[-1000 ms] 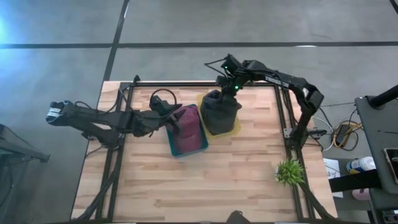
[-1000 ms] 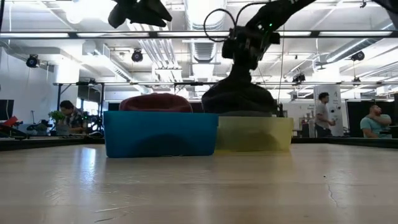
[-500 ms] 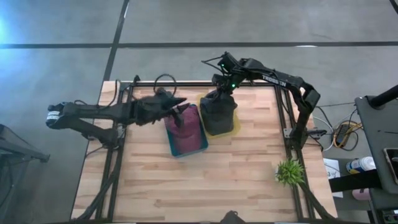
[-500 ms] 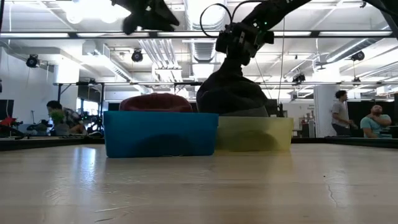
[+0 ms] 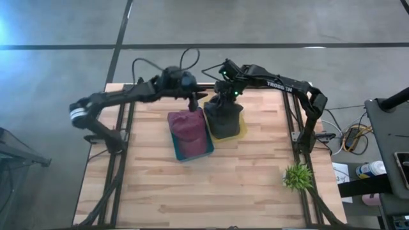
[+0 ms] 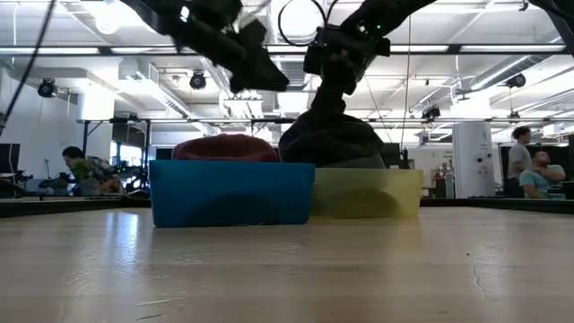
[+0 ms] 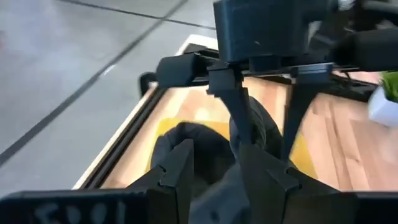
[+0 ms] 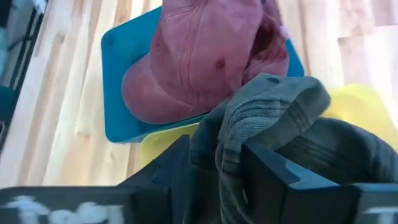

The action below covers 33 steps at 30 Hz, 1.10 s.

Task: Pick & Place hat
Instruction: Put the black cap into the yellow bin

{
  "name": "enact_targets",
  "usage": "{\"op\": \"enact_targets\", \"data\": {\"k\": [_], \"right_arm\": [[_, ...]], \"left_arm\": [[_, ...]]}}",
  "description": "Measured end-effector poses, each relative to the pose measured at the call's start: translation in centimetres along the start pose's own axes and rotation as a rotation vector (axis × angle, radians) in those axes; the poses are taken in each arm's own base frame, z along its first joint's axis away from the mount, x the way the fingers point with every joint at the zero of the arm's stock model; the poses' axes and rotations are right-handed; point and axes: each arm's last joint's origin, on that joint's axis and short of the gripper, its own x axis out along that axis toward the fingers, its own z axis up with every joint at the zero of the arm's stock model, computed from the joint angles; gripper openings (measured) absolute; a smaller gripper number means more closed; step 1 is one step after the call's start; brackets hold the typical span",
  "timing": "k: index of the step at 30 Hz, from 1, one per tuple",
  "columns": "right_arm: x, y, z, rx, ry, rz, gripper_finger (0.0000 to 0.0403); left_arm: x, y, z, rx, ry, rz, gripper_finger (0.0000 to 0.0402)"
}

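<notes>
A dark grey hat (image 5: 226, 119) sits in a yellow tray (image 5: 241, 131) near the table's far edge, its top drawn up into a peak. My right gripper (image 5: 224, 91) is above it, opening around that peak. Beside it on the left, a maroon cap (image 5: 187, 128) lies in a blue tray (image 5: 192, 153). My left gripper (image 5: 195, 97) hovers open over the far end of the blue tray, level with the right gripper (image 6: 334, 67) and just to its left; in the left wrist view its fingers (image 7: 177, 168) face the right gripper and the grey hat (image 7: 199, 149). My right gripper has a bunched fold of the grey hat's top (image 8: 231, 134) between its two fingers (image 8: 273, 168), coming from above and pointing down. The fabric rises in a peak (image 6: 330, 99) to the fingers, while the hat's lower part stays in the yellow tray (image 6: 368, 193).
Black frame rails (image 5: 291, 121) run along the table's left, right and far edges. A small green plant (image 5: 297, 176) stands near the right near corner. Bare wood (image 5: 204, 191) fills the near half of the table. People move in the room behind (image 6: 538, 175).
My left arm has swung from the blue tray's left side toward the table's far edge and right, ending beside the right gripper. My right gripper has shifted slightly left with the grey hat's peak; the hat's lower part has stayed in the yellow tray.
</notes>
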Motion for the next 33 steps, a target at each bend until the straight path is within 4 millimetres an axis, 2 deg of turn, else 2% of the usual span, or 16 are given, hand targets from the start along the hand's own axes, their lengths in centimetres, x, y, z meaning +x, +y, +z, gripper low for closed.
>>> {"op": "enact_targets", "data": {"k": [8,12,16,19,23,28,33], "right_arm": [[-1.7,0.4,1.9,0.035,-0.058,-0.065,0.0152],[-2.7,0.6,2.8,0.014,-0.071,-0.167,0.0151],[-3.7,0.8,3.1,0.050,-0.063,-0.291,0.0146],[-4.9,1.5,2.4,0.150,-0.007,-0.399,0.0140],[-5.6,2.1,0.3,0.285,0.134,-0.511,0.0135],[-4.6,2.1,-2.6,0.387,0.255,-0.536,0.0126],[-2.1,1.0,-5.3,0.415,0.316,-0.532,0.0116]], "left_arm": [[5.7,6.1,0.9,0.000,0.024,-0.180,0.0124],[8.4,8.2,0.6,-0.015,0.078,-0.222,0.0124],[9.9,9.8,-0.1,-0.063,0.171,-0.215,0.0124],[10.1,10.6,-0.8,-0.083,0.231,-0.208,0.0124],[9.4,11.4,-0.9,-0.108,0.264,-0.190,0.0124],[7.9,11.6,-0.4,-0.128,0.289,-0.174,0.0124],[7.4,11.3,-1.3,-0.181,0.393,-0.186,0.0124]]}}
